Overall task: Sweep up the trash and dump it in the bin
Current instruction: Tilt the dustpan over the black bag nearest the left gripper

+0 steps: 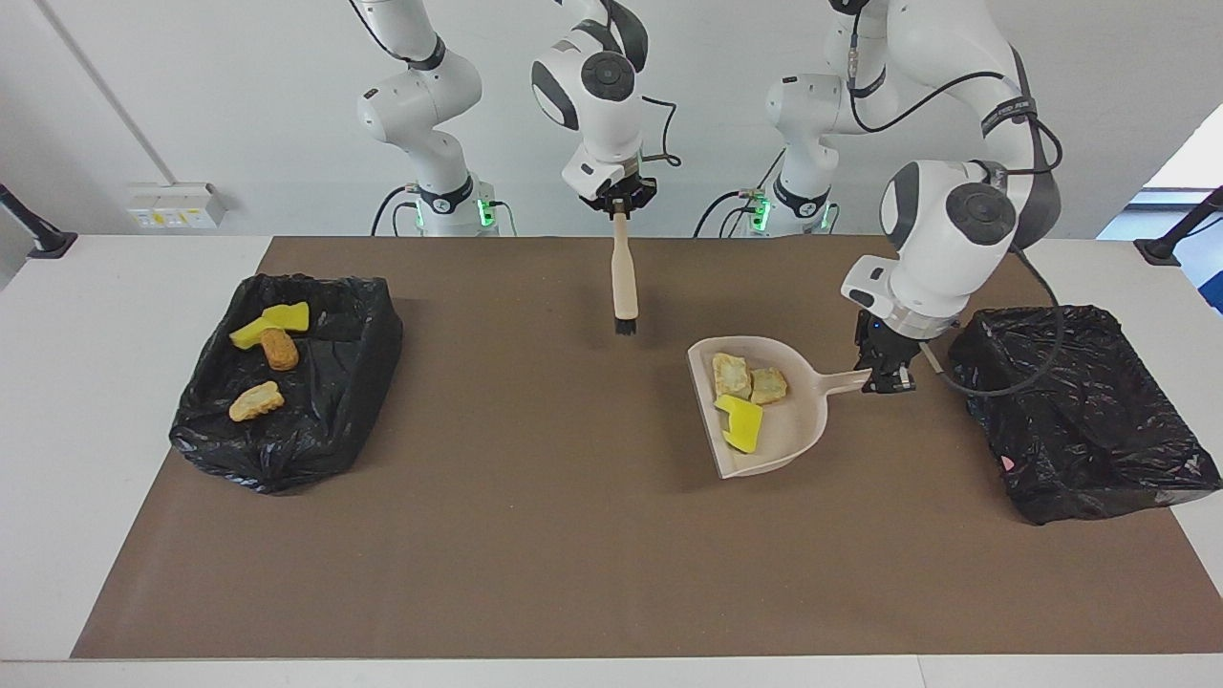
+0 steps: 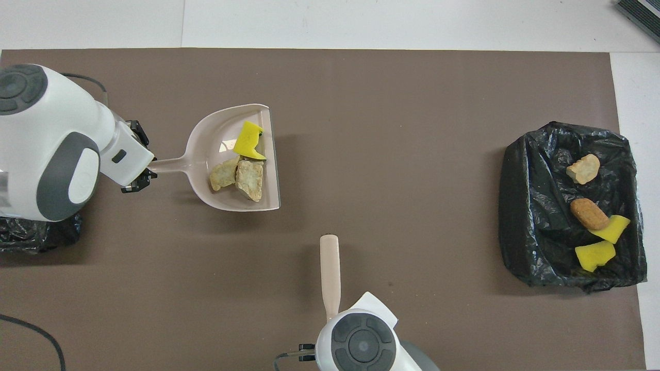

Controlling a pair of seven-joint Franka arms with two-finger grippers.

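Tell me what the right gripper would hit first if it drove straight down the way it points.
Probably the brown mat: the right gripper points down, the brush hanging from it, bristles lowest.

I work in a robotics lab, not a home. My desk (image 1: 115,287) is plain white with a brown mat (image 1: 535,535) laid flat across it, and my two white arms are bolted at its twelve o'clock edge, green status lights glowing at their bases. The wall is bare white, with a strip of power sockets (image 1: 177,204) toward ten o'clock. Black camera-stand feet (image 1: 38,239) sit at the desk's corners, and cables trail from my wrists.
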